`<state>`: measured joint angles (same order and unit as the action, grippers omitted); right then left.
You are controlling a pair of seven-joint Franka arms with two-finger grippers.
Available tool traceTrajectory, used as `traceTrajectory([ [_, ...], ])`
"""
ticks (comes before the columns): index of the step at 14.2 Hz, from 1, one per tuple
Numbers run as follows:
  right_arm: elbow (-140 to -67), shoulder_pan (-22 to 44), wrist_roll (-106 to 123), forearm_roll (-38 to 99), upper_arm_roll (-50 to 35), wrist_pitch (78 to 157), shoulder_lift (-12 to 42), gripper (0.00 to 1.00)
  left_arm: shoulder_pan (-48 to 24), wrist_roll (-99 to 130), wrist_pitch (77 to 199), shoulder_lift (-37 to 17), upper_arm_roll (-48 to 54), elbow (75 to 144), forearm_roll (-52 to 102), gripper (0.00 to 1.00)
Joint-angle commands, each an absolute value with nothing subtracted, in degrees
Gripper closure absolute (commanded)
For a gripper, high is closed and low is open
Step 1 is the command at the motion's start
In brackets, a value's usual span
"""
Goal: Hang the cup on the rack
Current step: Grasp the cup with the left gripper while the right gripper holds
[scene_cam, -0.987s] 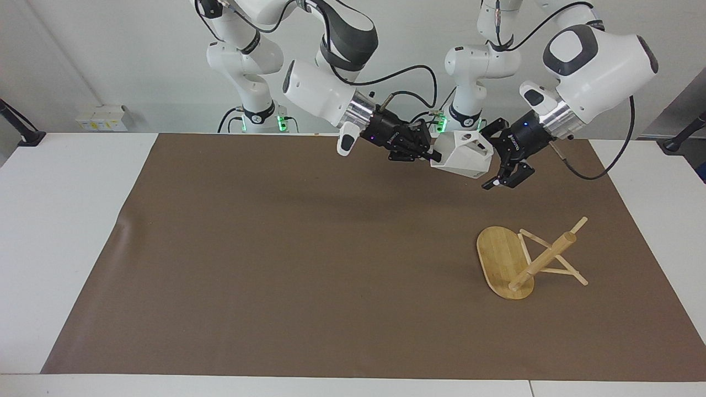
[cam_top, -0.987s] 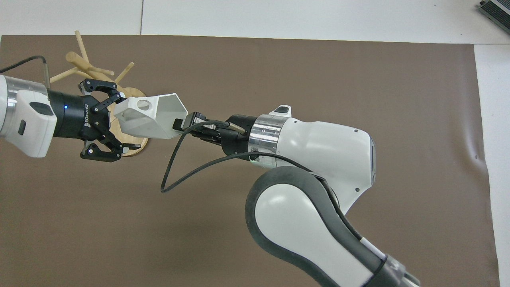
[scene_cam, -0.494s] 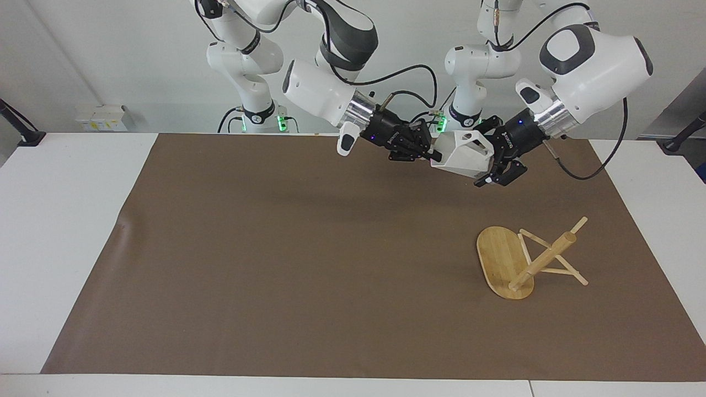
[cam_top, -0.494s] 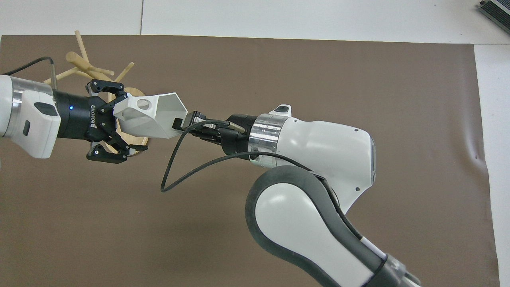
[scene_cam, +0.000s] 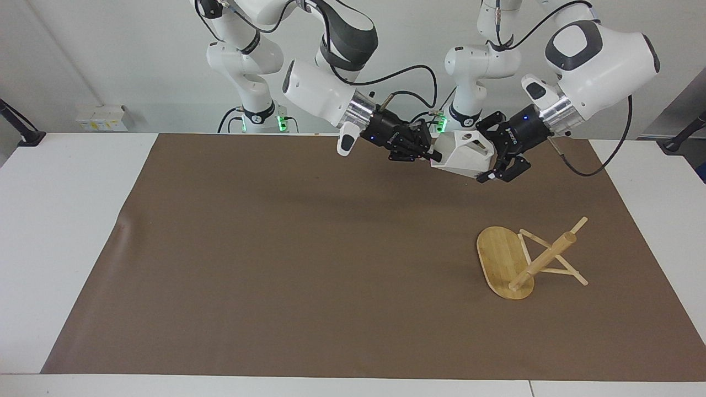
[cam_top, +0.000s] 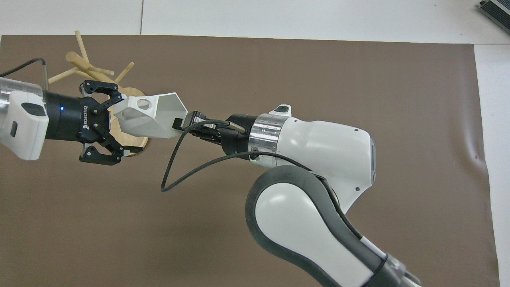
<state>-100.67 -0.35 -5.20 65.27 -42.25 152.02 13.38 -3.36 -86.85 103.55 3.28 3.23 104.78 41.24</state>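
Cup (scene_cam: 462, 155), left hand (scene_cam: 492, 157) now slightly withdrawn

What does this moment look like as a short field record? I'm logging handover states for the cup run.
cup: held in the air on its side, rim toward the right gripper, handle up
right gripper: shut on the cup's rim
left gripper: open, fingers spread around the cup's base end, not closed on it
rack: standing upright on the mat, base flat, pegs slanting, toward the left arm's end of the table
cup to rack: apart, not hung
stage: mid-handover between arms, by the look of it
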Motion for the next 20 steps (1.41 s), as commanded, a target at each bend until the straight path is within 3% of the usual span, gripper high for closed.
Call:
traceTrajectory([
  [1,-99.8,-0.7,-6.2,65.7,-43.2,153.0,14.1,1.00,-2.6,-87.8,102.6,5.1,2.9,105.7,42.4,0.02],
  [10,-99.8,-0.7,-6.2,65.7,-43.2,153.0,14.2,1.00,-3.4,-86.8,104.8,5.4,3.7,106.1,44.3,0.02],
  [11,-99.8,-0.7,-6.2,65.7,-43.2,153.0,14.1,1.00,-3.5,-86.7,104.9,5.4,3.7,106.1,44.3,0.11],
  [12,-99.8,-0.7,-6.2,65.7,-43.2,153.0,14.1,1.00,-3.4,-86.6,104.7,5.4,3.8,106.1,44.3,0.66],
  [13,-99.8,-0.7,-6.2,65.7,-43.2,153.0,14.1,1.00,-3.5,-85.6,104.6,5.4,3.7,106.2,44.3,1.00],
  [20,-100.2,-0.8,-6.3,65.7,-43.2,152.9,14.1,1.00,-3.5,-83.8,104.6,5.4,3.8,106.2,44.2,1.00],
])
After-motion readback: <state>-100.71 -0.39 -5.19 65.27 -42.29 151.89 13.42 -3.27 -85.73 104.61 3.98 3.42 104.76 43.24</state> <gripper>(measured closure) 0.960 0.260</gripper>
